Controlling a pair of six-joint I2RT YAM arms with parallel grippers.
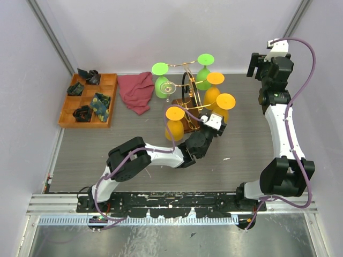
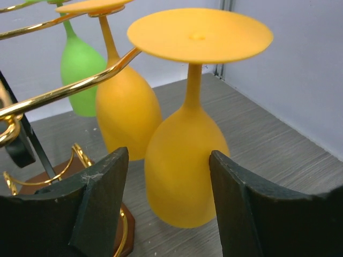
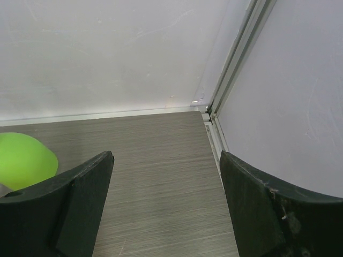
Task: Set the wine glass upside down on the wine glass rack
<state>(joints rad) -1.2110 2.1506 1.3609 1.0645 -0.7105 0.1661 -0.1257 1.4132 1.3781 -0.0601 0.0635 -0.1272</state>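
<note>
An orange wine glass (image 2: 185,160) stands upside down, foot up, between the fingers of my left gripper (image 2: 167,155). The jaws are open, with a gap on the left side of the bowl. The tip of a gold arm of the wine glass rack (image 2: 64,91) meets the edge of the glass's foot. Whether the rim rests on the table I cannot tell. From above, this glass (image 1: 225,101) is at the right side of the rack (image 1: 188,101), with my left gripper (image 1: 218,121) just in front of it. My right gripper (image 1: 253,65) is open and holds nothing, near the back right corner.
Two more orange glasses (image 1: 175,114) (image 1: 215,78) and two green ones (image 1: 159,69) (image 1: 205,59) hang upside down around the rack. A red cloth (image 1: 136,92) and a compartmented wooden tray (image 1: 110,80) with dark items lie at the back left. Walls close in behind and on both sides.
</note>
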